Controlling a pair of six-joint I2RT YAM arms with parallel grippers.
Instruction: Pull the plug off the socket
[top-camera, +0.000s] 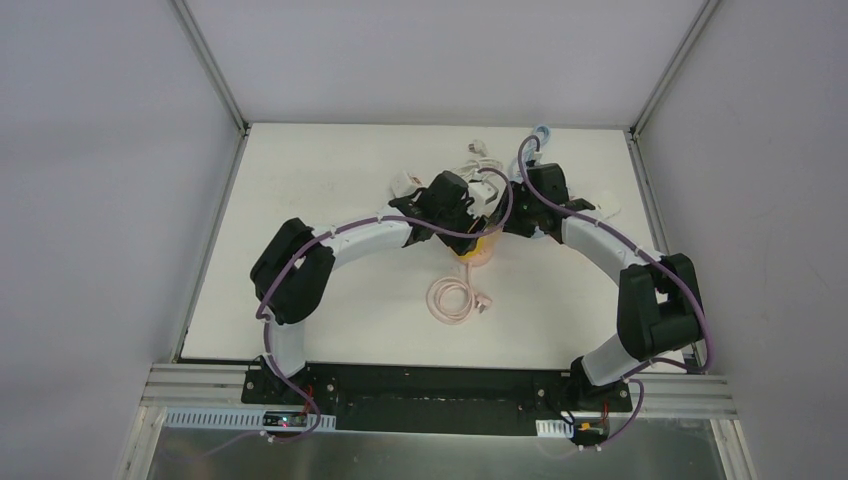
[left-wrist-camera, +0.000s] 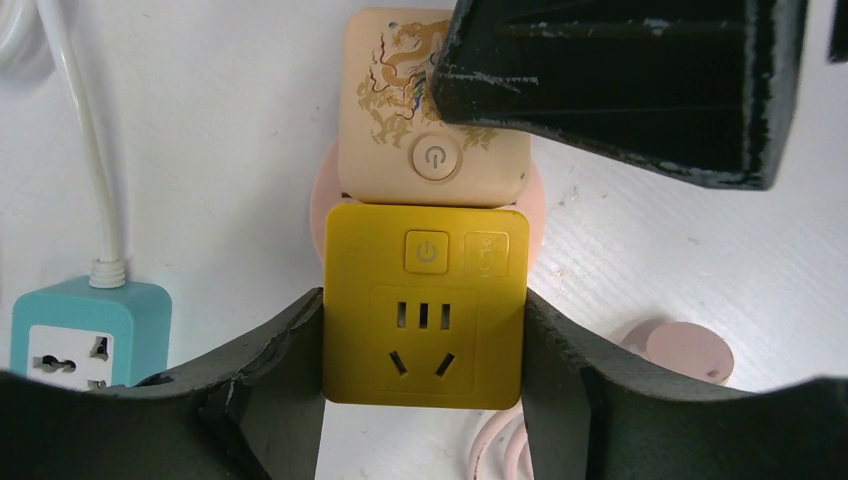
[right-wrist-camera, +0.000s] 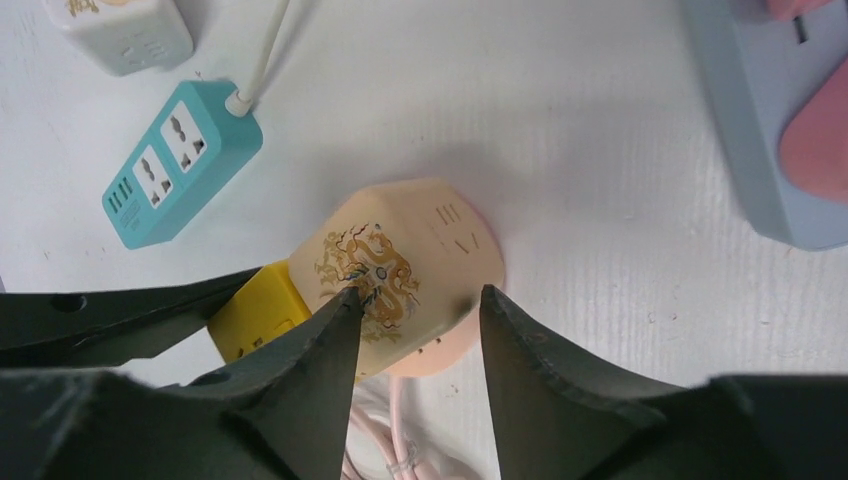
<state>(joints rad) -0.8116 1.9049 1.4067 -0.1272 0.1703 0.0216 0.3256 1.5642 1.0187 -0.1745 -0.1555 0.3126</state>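
A yellow cube plug (left-wrist-camera: 423, 320) sits joined to a beige socket cube with a gold dragon print (left-wrist-camera: 432, 110) on a pink base. My left gripper (left-wrist-camera: 423, 345) is shut on the yellow plug, one finger pressed on each side. In the right wrist view the beige socket (right-wrist-camera: 400, 265) lies between the fingers of my open right gripper (right-wrist-camera: 418, 300), whose left fingertip is over the dragon face. The yellow plug (right-wrist-camera: 255, 315) shows behind that finger. In the top view both grippers, left (top-camera: 462, 228) and right (top-camera: 497, 225), meet over the plug (top-camera: 468, 250).
A teal power strip (right-wrist-camera: 180, 160) with a white cable (left-wrist-camera: 85, 140) lies to the left. A grey-blue strip with a pink part (right-wrist-camera: 770, 110) is at the right. The pink cable coil (top-camera: 455, 298) lies in front. A white cube (right-wrist-camera: 120, 30) is farther back.
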